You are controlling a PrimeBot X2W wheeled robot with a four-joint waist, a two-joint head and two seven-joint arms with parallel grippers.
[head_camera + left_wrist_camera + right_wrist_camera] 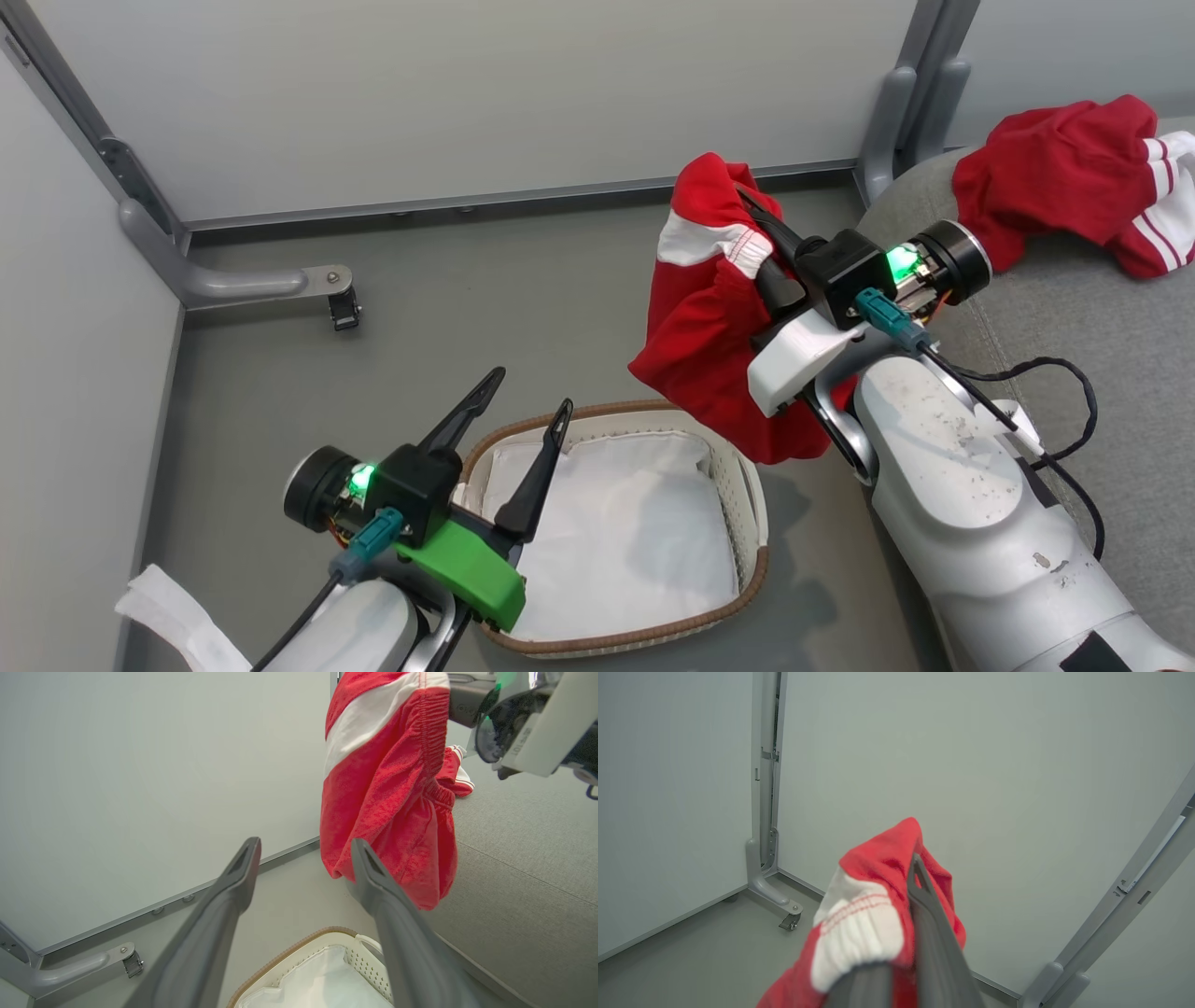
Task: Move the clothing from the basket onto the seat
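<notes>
My right gripper (758,222) is shut on a red garment with a white band (709,317), which hangs in the air over the floor between the basket and the seat. Its fingers (920,891) are pinched together with the red cloth (878,868) draped over them. A second red garment with white stripes (1064,177) lies on the grey seat (1102,317) at the right. The oval cream basket with a brown rim (758,569) stands on the floor and holds a white liner (616,532). My left gripper (530,392) stands open over the basket's left edge with nothing between its fingers (243,868).
Grey partition panels close off the back and left, with a metal foot and castor (341,308) on the floor. A black cable (1074,392) loops from my right forearm over the seat's edge. A white strip (168,607) lies at the lower left.
</notes>
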